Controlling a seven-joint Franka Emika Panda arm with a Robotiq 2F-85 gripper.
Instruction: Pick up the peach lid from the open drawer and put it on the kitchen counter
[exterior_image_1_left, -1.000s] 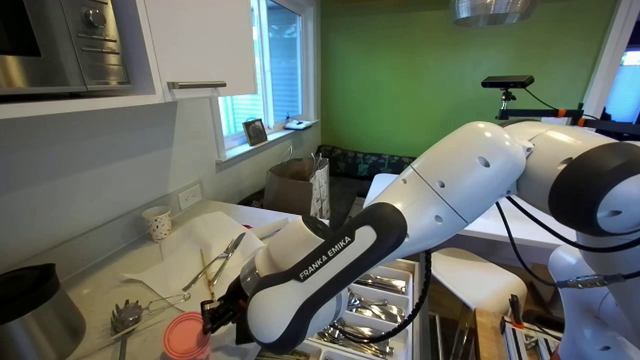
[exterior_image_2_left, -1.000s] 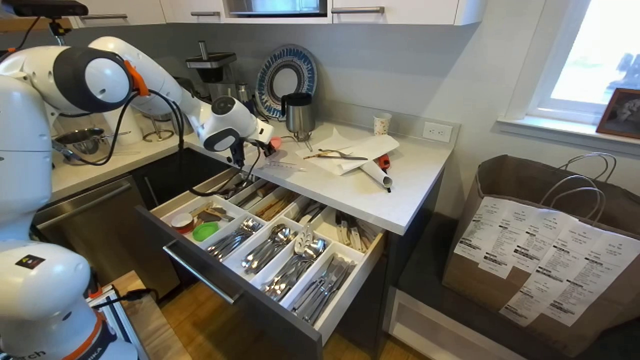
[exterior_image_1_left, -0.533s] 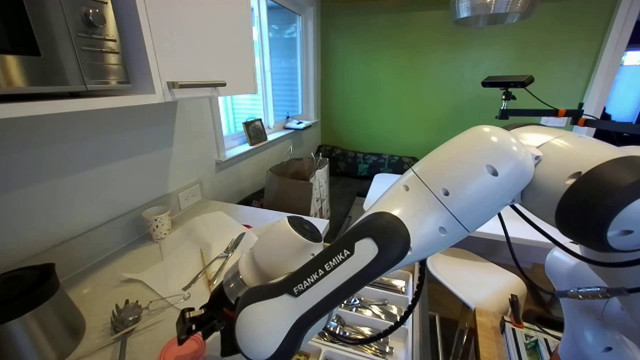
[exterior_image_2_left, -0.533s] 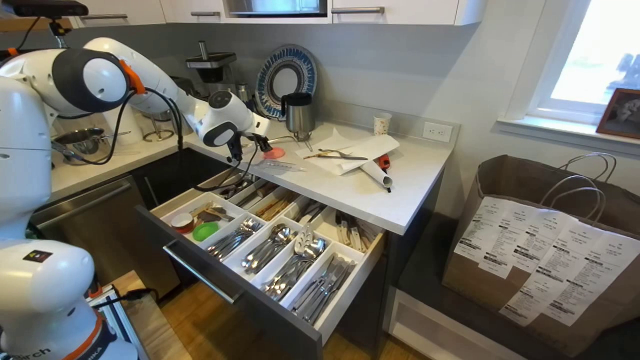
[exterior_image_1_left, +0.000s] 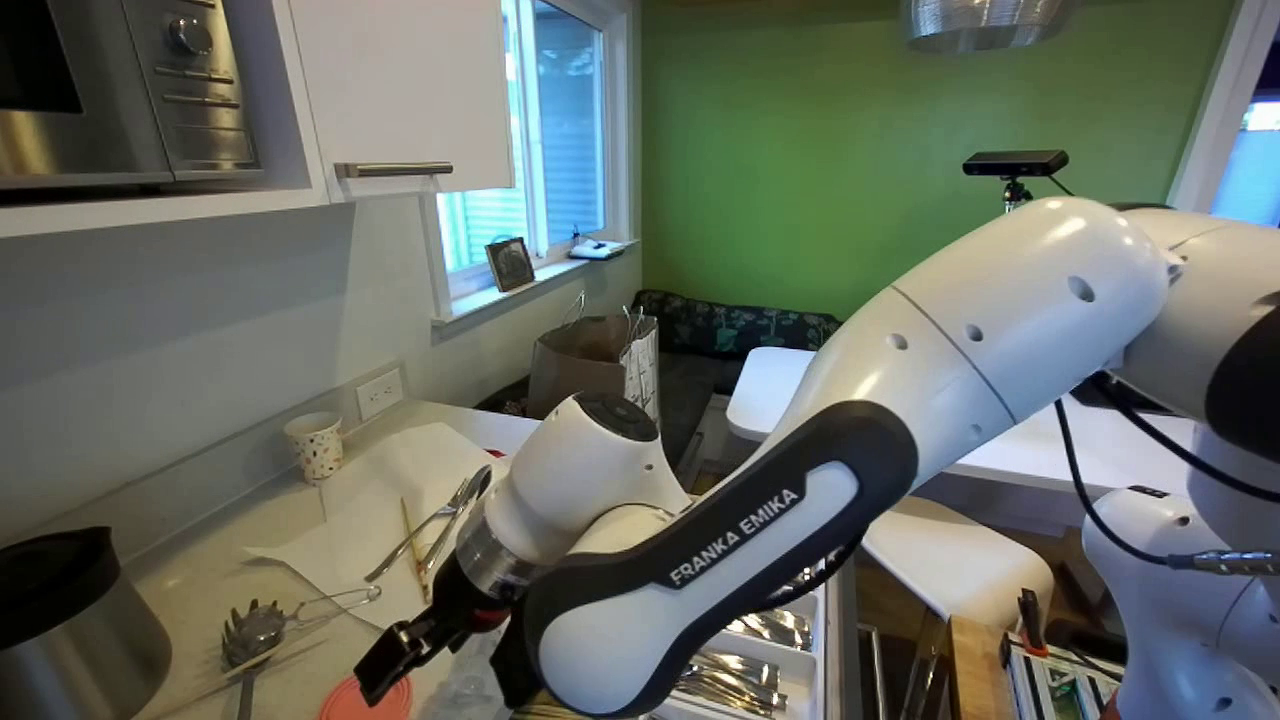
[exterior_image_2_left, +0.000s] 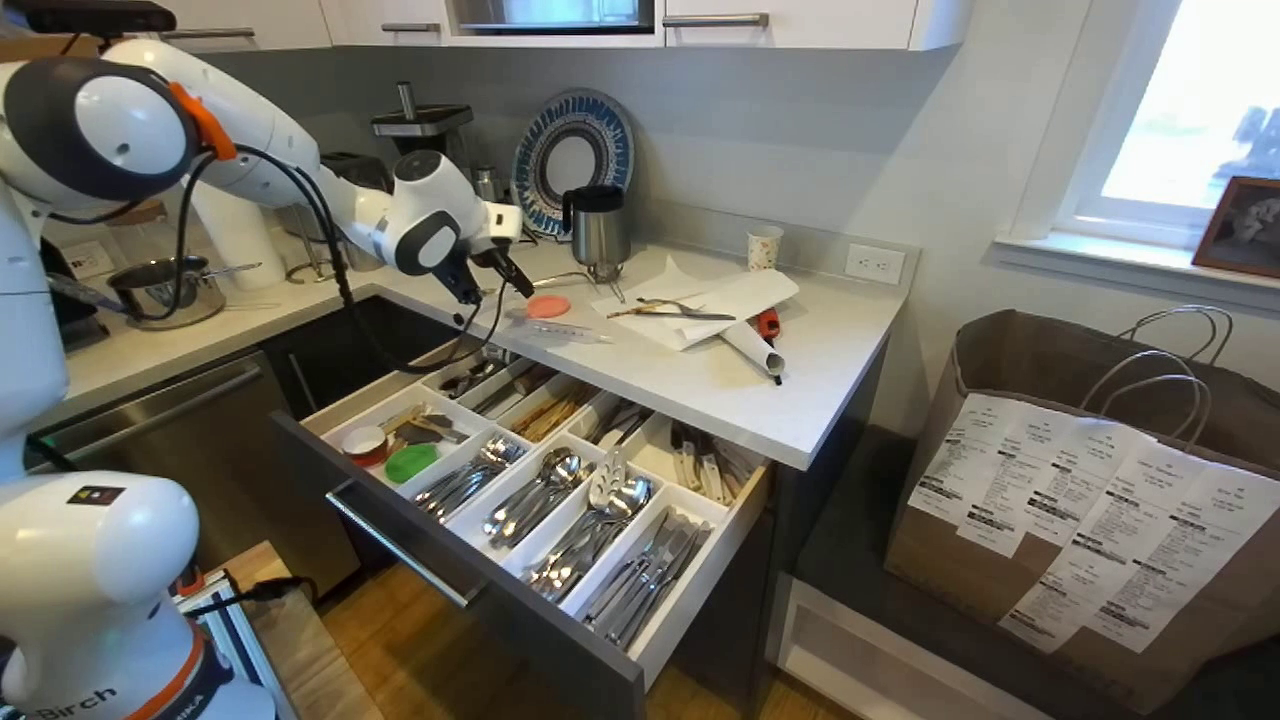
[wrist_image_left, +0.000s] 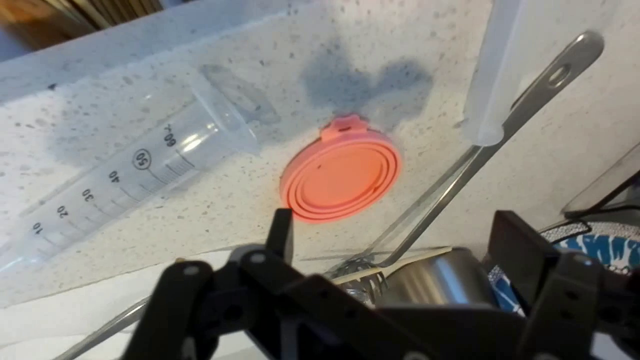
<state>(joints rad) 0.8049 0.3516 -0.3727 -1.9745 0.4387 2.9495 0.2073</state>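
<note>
Gripper pulled back, spread wide — lid is probably light, bendy — I'd pinch its tab, wrist view's upper middle.

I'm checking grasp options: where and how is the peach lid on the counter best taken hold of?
Grip the peach lid across opposite sides of its rim, probably straight from above with the gripper open: it is round and lies flat on the kitchen counter, leaving little room beneath. The small jutting tab could be a fallback.
</note>
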